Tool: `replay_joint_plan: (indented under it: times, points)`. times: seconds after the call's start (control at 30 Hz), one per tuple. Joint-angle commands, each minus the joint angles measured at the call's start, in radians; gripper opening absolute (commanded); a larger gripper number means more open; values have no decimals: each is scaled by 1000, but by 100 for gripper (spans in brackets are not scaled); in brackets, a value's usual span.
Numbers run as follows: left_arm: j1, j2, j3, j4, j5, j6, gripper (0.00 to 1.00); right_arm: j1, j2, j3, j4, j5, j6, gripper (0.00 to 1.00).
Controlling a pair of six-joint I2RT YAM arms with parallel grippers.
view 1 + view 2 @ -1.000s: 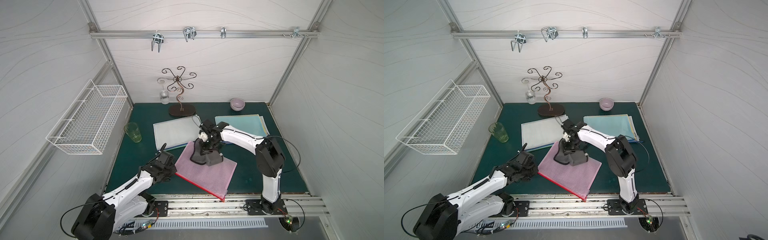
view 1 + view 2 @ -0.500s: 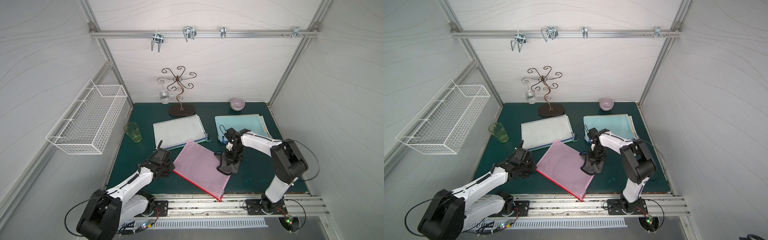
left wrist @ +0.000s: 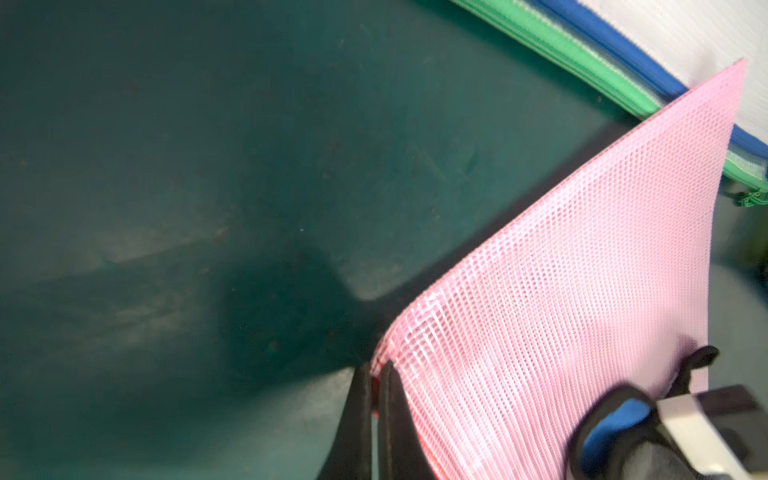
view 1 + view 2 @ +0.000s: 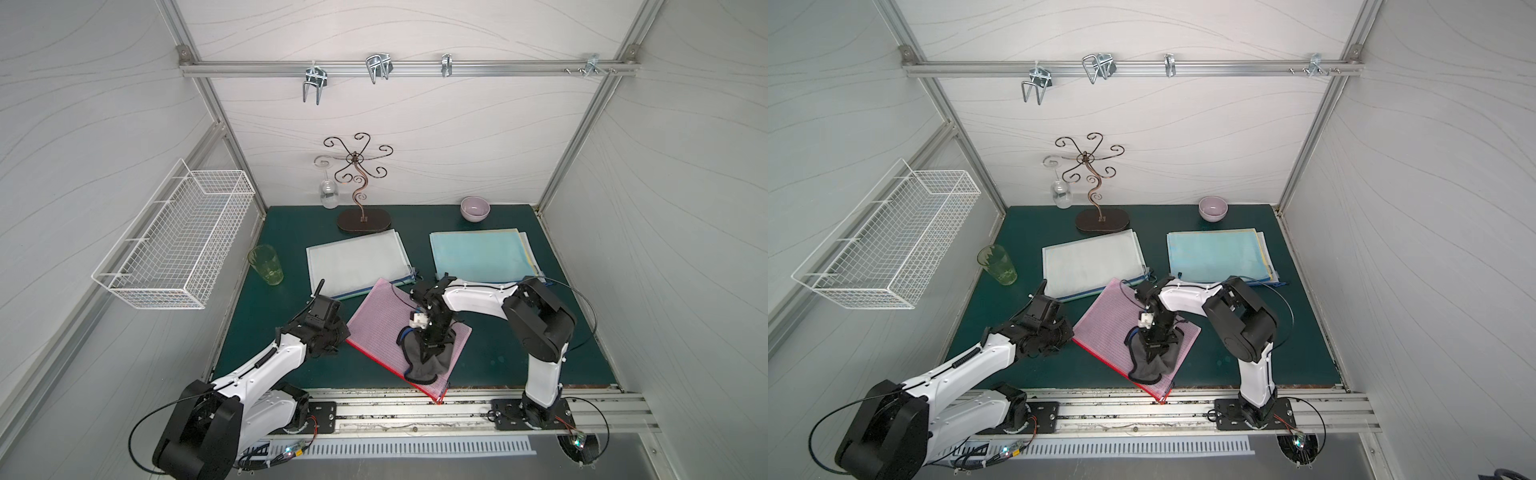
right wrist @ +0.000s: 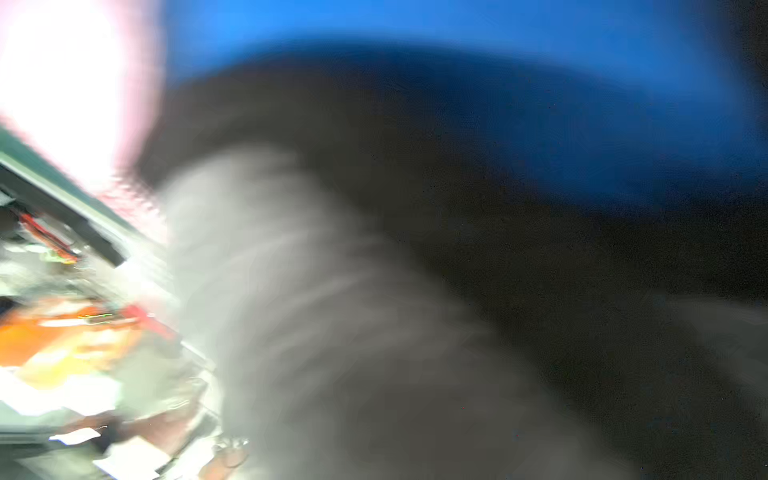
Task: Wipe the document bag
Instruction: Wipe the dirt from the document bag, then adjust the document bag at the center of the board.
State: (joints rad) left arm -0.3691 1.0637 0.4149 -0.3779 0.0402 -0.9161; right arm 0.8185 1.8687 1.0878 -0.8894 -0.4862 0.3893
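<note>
We see the pink bag (image 4: 384, 326) lying flat on the mat (image 4: 291, 232), just in front of the white bag (image 4: 357, 262). Its far corner lies on the white bag's near edge and touches it. The corner farthest from the white bag sticks out past the front of the mat.

The left gripper (image 3: 376, 372) is pinched tight on the pink bag's side corner, a little in front of the white bag. In the left wrist view that corner looks bent up off the mat.

The right gripper (image 4: 432, 348) is closed on a grey cloth (image 4: 424, 368). It presses the cloth down on the pink bag, at the end away from the white bag. The right wrist view is too blurry to help us.

We think the pink bag is thin, light and bendy, like a sheet of net. It looks smooth, so a push from the cloth could make it slide or bunch up. That is why one gripper has to hold it down.

We think the best place to grab is a corner or the red edge (image 4: 374, 359), where the bag seems a bit stiffer. The flat middle gives us nothing to pinch. A hard pull could fold the bag or drag it off the white bag, so a soft, steady hold is best.

The cloth looks soft and floppy, so we hold it in a bunch.
</note>
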Motion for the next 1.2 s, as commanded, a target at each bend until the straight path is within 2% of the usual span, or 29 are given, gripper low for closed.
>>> replay_joint_plan:
  times: [0.0,0.07,0.13,0.2,0.33,0.5,0.67,0.8,0.9,1.07,1.13,1.17]
  points:
    - [6,-21,31,3,-14,-1,0,-157,-153,-119,-67,168,36,0]
    - [6,-21,28,7,-12,-1,0,-277,-268,-161,-88,227,56,0]
    - [6,-26,32,11,-9,0,0,-349,-354,-160,-94,275,89,0]
    - [6,-34,38,11,-7,2,0,-356,-372,-116,-117,316,104,0]
    - [6,-74,81,-43,-16,22,0,-357,-368,-97,-95,320,132,0]
    - [10,-193,194,-224,-69,65,0,-400,-410,-131,-73,372,172,0]
    - [26,-319,399,-461,-154,142,0,-476,-433,-187,-46,360,192,0]
    - [30,-340,640,-642,-251,259,0,-488,-408,-186,-22,310,187,0]
    - [30,-275,859,-767,-319,378,0,-486,-378,-173,-6,287,180,0]
    - [27,-121,1165,-867,-299,551,0,-484,-357,-171,13,294,174,0]
    - [-12,-56,1254,-876,-289,577,0,-486,-359,-186,26,299,178,0]
    - [-63,-29,1279,-873,-310,580,0,-486,-359,-194,33,297,181,0]
